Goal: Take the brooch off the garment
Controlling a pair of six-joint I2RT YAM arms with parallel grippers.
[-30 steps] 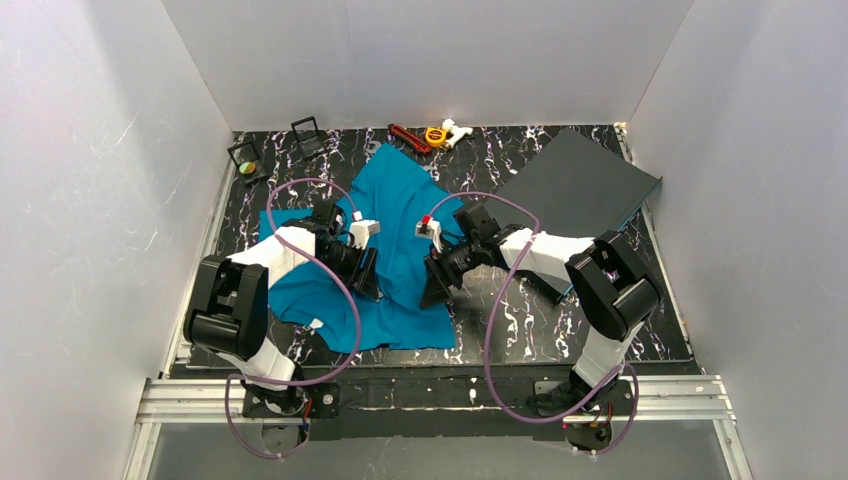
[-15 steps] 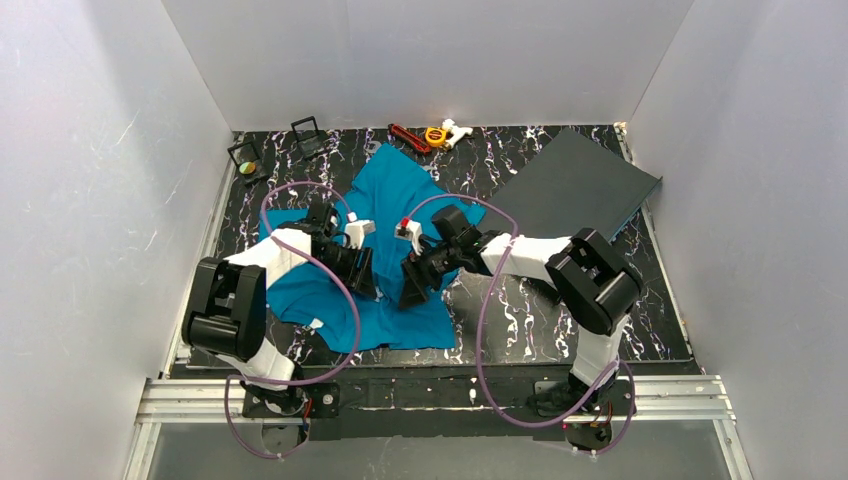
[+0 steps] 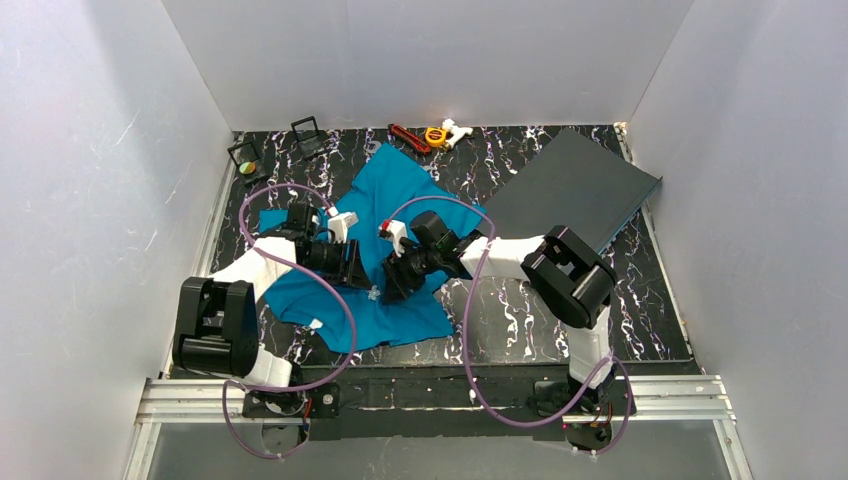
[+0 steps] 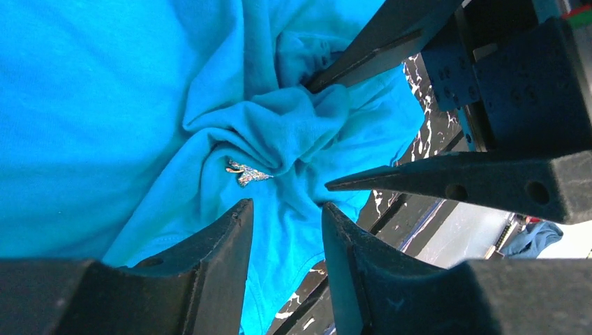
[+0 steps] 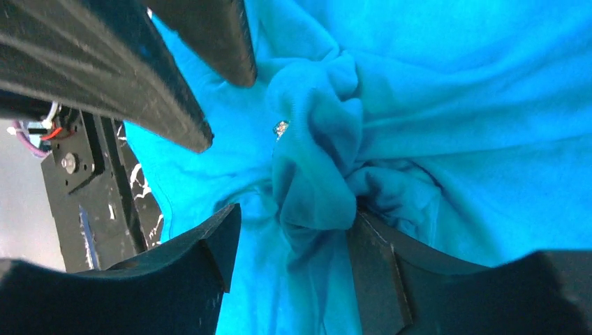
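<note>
The right arm has closed in over the middle of the garment (image 3: 400,185) since a second ago, swinging well to its left while the left gripper stayed nearly in place, so that the two wrists now nearly meet above the cloth on the marbled counter (image 3: 500,310).

One teal T-shirt lies there, rumpled, and one brooch (image 4: 248,172) shows on it, a small glittering piece pinned at the foot of a bunched ridge of cloth near the shirt's middle.

Left pincer (image 4: 286,204) stands with a narrow gap between its jaws and has hold of nothing. The brooch sits just beyond its tips, a little toward its left fingertip, with open cloth between. The brooch's long axis appears to run across that view, roughly in line with the jaws' closing stroke.

Right pincer (image 5: 294,209) is spread wider and straddles the bunched ridge, one finger pressing against the fold; it does not look clamped. From its side the brooch lies past the ridge, half tucked against it.

By this showing the left arm has the nearer and clearer reach, while the right looks placed to pin the cloth.

One dark grey board (image 3: 575,185) lies at the far right.
</note>
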